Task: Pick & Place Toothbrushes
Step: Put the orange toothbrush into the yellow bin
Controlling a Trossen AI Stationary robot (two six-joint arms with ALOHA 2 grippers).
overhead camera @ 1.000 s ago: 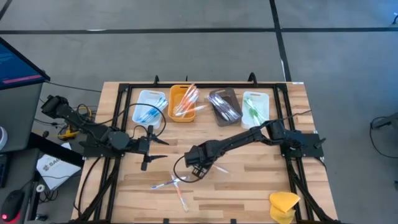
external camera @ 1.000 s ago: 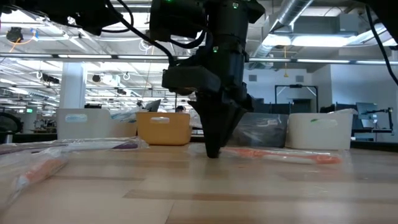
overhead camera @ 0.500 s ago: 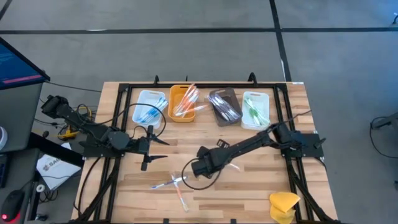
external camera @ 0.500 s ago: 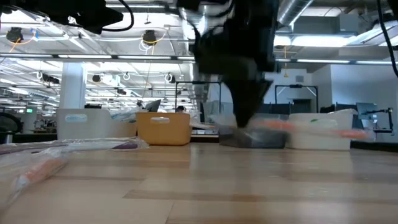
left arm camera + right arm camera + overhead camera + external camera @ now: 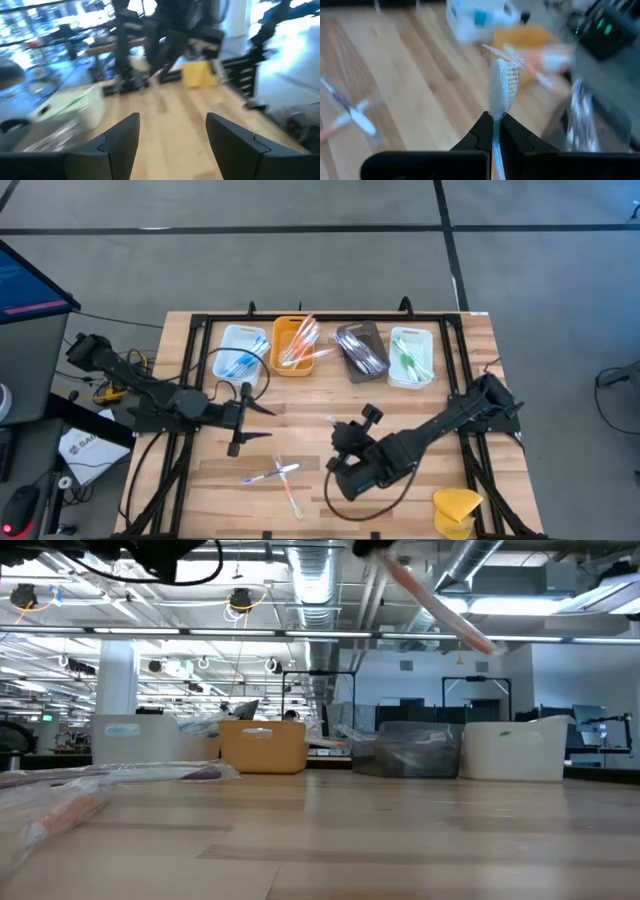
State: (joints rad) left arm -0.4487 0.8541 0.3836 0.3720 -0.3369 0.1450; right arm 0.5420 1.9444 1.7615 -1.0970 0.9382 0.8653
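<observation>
My right gripper point(image 5: 340, 438) hovers over the table's middle toward the near edge, shut on one wrapped orange-and-white toothbrush point(image 5: 435, 600). Two loose toothbrushes point(image 5: 275, 475) lie flat on the wood to its left, also visible in the right wrist view point(image 5: 350, 117). More toothbrushes lie in four trays along the far side: a white tray point(image 5: 240, 350), an orange tray point(image 5: 295, 345), a brown tray point(image 5: 360, 350) and a second white tray point(image 5: 410, 355). My left gripper point(image 5: 255, 408) waits open at the table's left, touching nothing point(image 5: 172, 145). My right gripper pinches the toothbrush between its two fingers at the neck just below the head point(image 5: 495, 122). The head point(image 5: 498, 87) sticks out beyond the fingertips. The toothbrush is lifted clear of the table and shows tilted high in the low view.
A yellow sponge-like lump point(image 5: 455, 505) sits at the near right corner. A black frame point(image 5: 300, 317) runs round the table behind the trays. Bare wood point(image 5: 420, 410) lies between the trays and my right arm.
My right gripper, which was down on the table at its middle, has risen with the toothbrush, lifting it clear. The gripper has moved only a little across the table, and the arm has swung round. My left arm has kept still.
</observation>
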